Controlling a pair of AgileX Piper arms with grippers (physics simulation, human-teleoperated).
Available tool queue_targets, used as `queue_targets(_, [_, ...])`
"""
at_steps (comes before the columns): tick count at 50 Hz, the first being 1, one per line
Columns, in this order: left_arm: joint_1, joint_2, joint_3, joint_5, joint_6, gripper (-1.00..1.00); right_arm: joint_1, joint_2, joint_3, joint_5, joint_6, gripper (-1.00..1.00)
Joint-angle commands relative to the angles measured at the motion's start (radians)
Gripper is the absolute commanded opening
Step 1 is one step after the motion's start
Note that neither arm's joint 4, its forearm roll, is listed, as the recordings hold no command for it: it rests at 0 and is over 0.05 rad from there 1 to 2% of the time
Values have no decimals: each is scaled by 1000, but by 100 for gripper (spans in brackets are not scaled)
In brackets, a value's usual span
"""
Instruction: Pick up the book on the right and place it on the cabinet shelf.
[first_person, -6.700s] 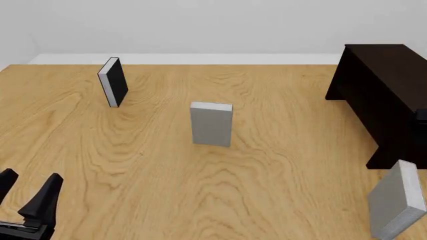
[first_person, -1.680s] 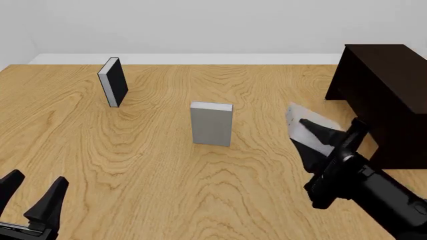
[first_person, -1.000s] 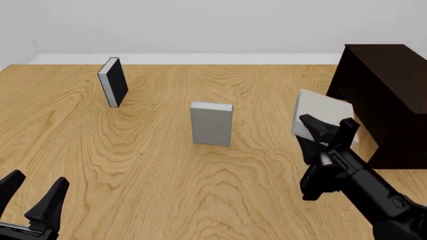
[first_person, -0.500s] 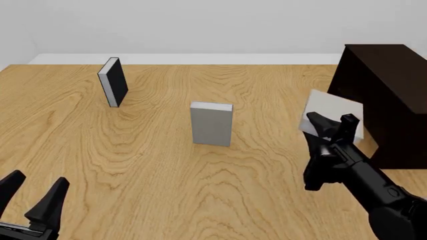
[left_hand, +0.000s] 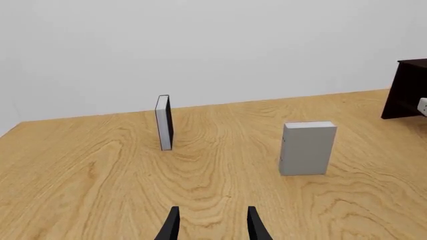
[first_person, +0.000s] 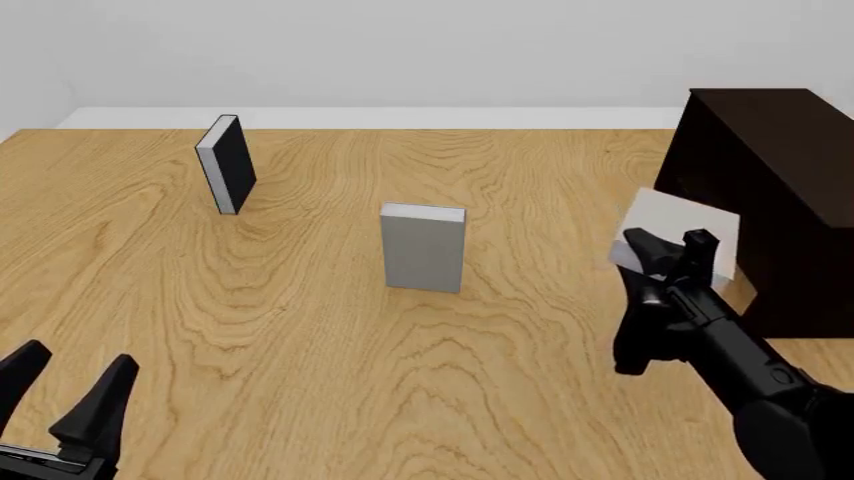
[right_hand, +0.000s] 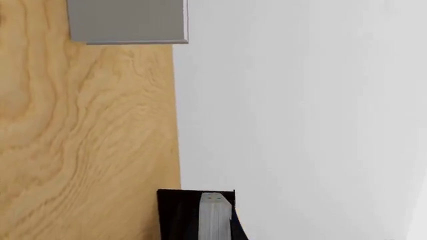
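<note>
My right gripper (first_person: 667, 245) is shut on the plain light-grey book (first_person: 690, 221) and holds it tilted above the table, right beside the open front of the very dark brown cabinet (first_person: 781, 170). The inner shelf itself is hidden in the front view. In the right wrist view the book's white edge (right_hand: 214, 216) shows between dark fingers. My left gripper (first_person: 63, 395) is open and empty at the near left corner; it also shows in the left wrist view (left_hand: 212, 226).
A near-identical grey book (first_person: 423, 248) stands upright mid-table; it also shows in the left wrist view (left_hand: 307, 148) and the right wrist view (right_hand: 127, 21). A black-covered book (first_person: 227, 163) stands at the far left, also seen in the left wrist view (left_hand: 164, 122).
My right gripper has carried the grey book up, to the left and well forward from the near right of the table, closer to the cabinet's front. The left gripper and the other two books have not moved.
</note>
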Motion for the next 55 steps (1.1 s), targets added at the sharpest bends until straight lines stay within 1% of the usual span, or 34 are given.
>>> queue_targets(1, [-2,0,0,0,0,100,-42,35,-20,-15,14,-100])
queue_targets(3, [-3,0,0,0,0,100,-49,48,-23,-22,6,-100])
queue_targets(5, [-2,0,-1,1,0,100,-57,50,-30,-12,13,-100])
queue_targets(10, [-4,0,0,1,2,100,-67,78,-41,-19,-1,-100])
queue_targets(14, [-4,0,0,2,2,100,-79,89,-58,-9,13,-100])
queue_targets(16, [-3,0,0,2,2,100,-90,104,-64,-18,1,-100])
queue_targets(17, [-3,0,0,2,2,100,-92,103,-71,-12,8,-100])
queue_targets(20, [-2,0,1,3,2,100,-108,124,-80,-21,-2,-100])
queue_targets(29, [-2,1,0,3,1,100,-144,145,-129,4,-18,-100])
queue_targets(34, [-3,0,0,3,2,100,-170,145,-169,38,-4,-100])
queue_targets(42, [-2,0,1,3,4,100,-195,160,-220,69,7,-100])
queue_targets(45, [-3,0,1,3,5,100,-203,178,-225,63,0,-100])
queue_targets(47, [-4,0,0,4,5,100,-212,180,-237,73,9,-100])
queue_targets(48, [-4,0,0,4,5,100,-213,186,-237,70,2,-100])
queue_targets(50, [-4,0,0,4,5,100,-218,184,-247,84,17,-100])
queue_targets(52, [-3,0,0,4,5,100,-220,196,-246,79,7,-100])
queue_targets(55, [-3,0,1,4,5,100,-228,203,-253,83,8,-100])
